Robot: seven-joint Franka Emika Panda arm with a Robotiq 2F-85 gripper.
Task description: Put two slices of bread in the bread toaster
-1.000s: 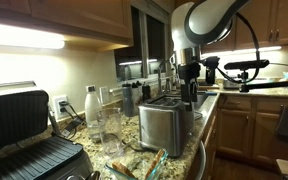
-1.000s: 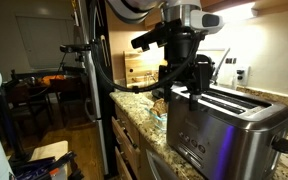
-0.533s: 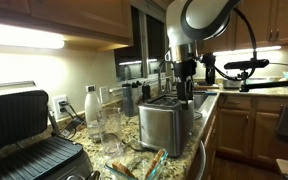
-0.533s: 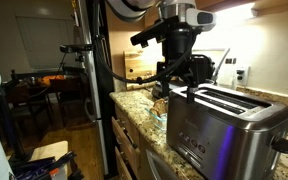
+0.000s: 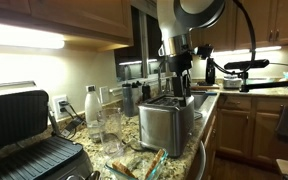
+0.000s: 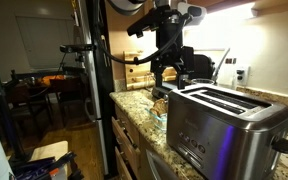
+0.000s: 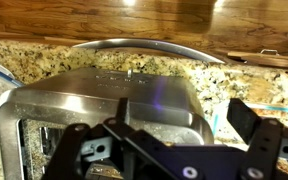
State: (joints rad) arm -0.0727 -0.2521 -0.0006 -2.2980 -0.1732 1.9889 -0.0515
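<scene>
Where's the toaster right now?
In both exterior views the toaster stands on the granite counter, close below the gripper; the wrist view looks onto its top.

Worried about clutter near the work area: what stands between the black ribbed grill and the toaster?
A white bottle and some clear glassware stand between the black grill and the toaster, as an exterior view shows.

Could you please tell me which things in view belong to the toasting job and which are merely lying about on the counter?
Belong to the job:
bread toaster
what look like the slices of bread, near the counter's edge
gripper, open, near the toaster

Just lying about:
black contact grill
white bottle
clear glasses
</scene>
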